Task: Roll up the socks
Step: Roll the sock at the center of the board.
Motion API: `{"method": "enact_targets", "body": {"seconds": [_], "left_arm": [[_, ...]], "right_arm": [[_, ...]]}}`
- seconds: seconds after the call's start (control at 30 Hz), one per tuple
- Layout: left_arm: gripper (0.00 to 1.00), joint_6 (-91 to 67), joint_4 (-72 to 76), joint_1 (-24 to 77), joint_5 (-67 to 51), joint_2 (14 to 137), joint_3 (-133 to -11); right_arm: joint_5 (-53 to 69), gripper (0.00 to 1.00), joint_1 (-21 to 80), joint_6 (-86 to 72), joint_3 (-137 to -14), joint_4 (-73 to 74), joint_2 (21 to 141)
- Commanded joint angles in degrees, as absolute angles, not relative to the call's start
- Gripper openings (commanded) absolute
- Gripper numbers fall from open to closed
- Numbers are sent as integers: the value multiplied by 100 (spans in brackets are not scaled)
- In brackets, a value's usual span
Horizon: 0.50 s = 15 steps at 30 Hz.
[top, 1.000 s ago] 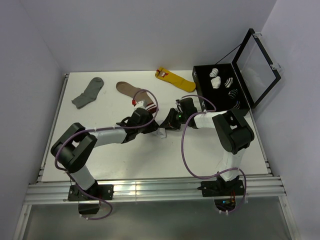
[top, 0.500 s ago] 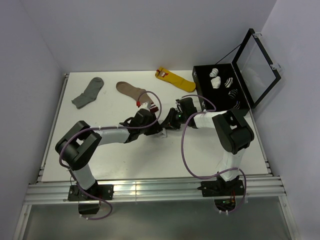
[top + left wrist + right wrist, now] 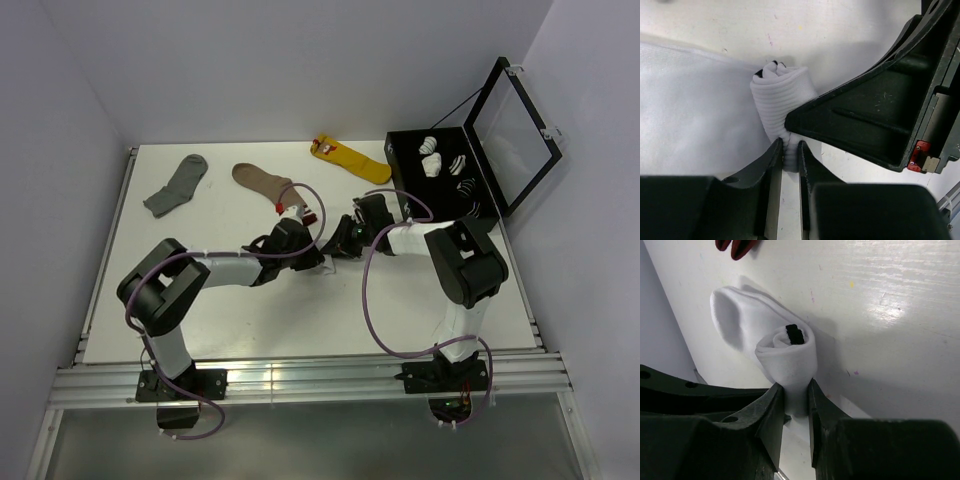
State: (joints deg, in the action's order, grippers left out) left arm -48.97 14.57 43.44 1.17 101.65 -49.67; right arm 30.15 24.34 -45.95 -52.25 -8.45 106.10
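Socks (image 3: 787, 357), middle of surface (image 3: 250, 320): partly rolled, flat tail left to wind in. Left tool (image 3: 790, 150) and right tool (image 3: 796, 395) each clamped on roll.

Your left arm (image 3: 215, 268) and right arm (image 3: 465, 265) pair black joints with white link covers; a purple cable (image 3: 368, 300) loops along each. Your right gripper (image 3: 796, 400) shows black fingers (image 3: 767, 420) and a red tab (image 3: 921, 148).

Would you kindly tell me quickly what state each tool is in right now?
Left tool: closed, pinching the white sock roll.
Right tool: closed on the same white sock roll.
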Motion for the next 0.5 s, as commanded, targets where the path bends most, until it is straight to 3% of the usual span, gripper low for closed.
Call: {"method": "enact_targets", "body": {"seconds": [0.0, 0.13, 0.23, 0.33, 0.47], "left_arm": [[6, -4825, 1406, 4447, -26, 10432, -4983], [3, -4825, 1389, 4447, -26, 10441, -4905], [3, -4799, 1362, 4456, -26, 10459, -4922], [3, -4781, 1354, 4465, 139, 10485, -4957], [4, -4755, 1336, 4482, 176, 10503, -4975]], "right_arm": [[2998, 6, 2487, -4606, -5502, -564, 10512], [2271, 41, 2531, -4247, -5922, 253, 10231], [1707, 55, 2610, -4061, -6204, 1000, 10108], [1170, 64, 2733, -3859, -6573, 1572, 10072], [695, 66, 2926, -3683, -7135, 2108, 10221]]}}
